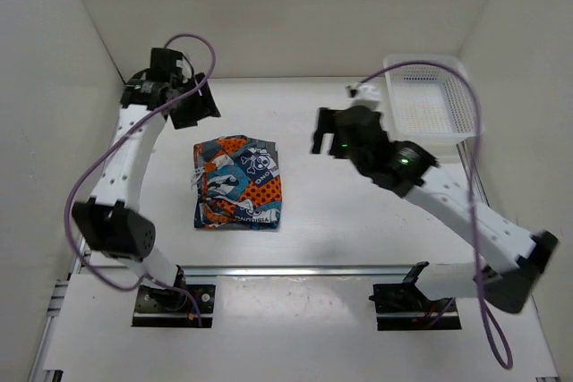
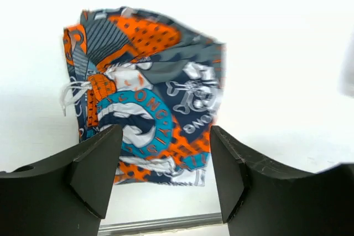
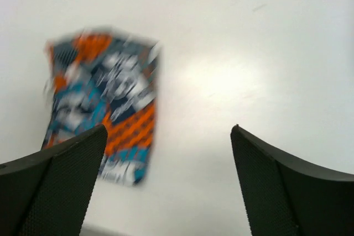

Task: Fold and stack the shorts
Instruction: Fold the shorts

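Left gripper (image 1: 199,106) hangs above the far-left part of the table (image 1: 358,212), jaws parted and nothing between them. In its wrist view the left gripper (image 2: 165,132) looks down on the shorts (image 2: 149,98) through the gap between its fingers (image 2: 94,164), with no contact visible.

Right gripper (image 1: 324,131) is raised over the table to the right of the shorts (image 1: 239,183), jaws spread wide and holding nothing. The wrist view is motion-blurred; it shows the right gripper (image 3: 168,130) over bare white surface, with the shorts (image 3: 105,98) off to the left of the gap.

Shorts: lying on the table left of centre, folded into a compact, roughly rectangular bundle, print side up. A white drawstring (image 2: 72,95) trails from the left edge. Neither gripper touches the bundle.

Surroundings: a white mesh basket (image 1: 430,105) sits in the far-right corner, well apart from the shorts and just beyond the right arm's wrist. The small white piece just left of the basket is part of the right gripper. Purple cables (image 1: 107,158) loop along both arms. A metal rail (image 1: 304,270) runs along the near edge. Between each gripper and the shorts lies only open table.
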Motion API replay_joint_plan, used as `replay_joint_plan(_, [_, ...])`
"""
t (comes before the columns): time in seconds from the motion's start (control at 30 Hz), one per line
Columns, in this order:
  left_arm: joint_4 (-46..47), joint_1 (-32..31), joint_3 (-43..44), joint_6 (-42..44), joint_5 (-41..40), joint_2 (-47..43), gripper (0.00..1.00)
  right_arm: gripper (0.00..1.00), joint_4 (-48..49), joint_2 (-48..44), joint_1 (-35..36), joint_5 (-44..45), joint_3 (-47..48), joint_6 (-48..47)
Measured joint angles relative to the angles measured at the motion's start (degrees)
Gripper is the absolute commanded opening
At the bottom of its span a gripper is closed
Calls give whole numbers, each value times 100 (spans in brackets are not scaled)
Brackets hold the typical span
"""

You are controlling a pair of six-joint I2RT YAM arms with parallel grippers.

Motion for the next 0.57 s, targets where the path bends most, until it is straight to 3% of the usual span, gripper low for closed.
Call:
replay_joint_plan(0.13, [-127, 173, 122, 44, 83, -1202, 78, 100, -367, -1281, -765, 1069, -717, 129])
replay_joint_plan(0.3, [-125, 409, -398, -28, 101, -2500, 78, 100, -1237, -2092, -1917, 1460, -1746, 251])
replay_joint_plan(0.43, [-59, 402, -968, -210, -11, -3268, 84, 100, -1722, -2302, -2693, 1475, -1941, 323])
replay_joint_plan(0.57, [57, 402, -1543, -415, -393, -4028, 98, 100, -1921, -2573, -2981, 1460, -1943, 343])
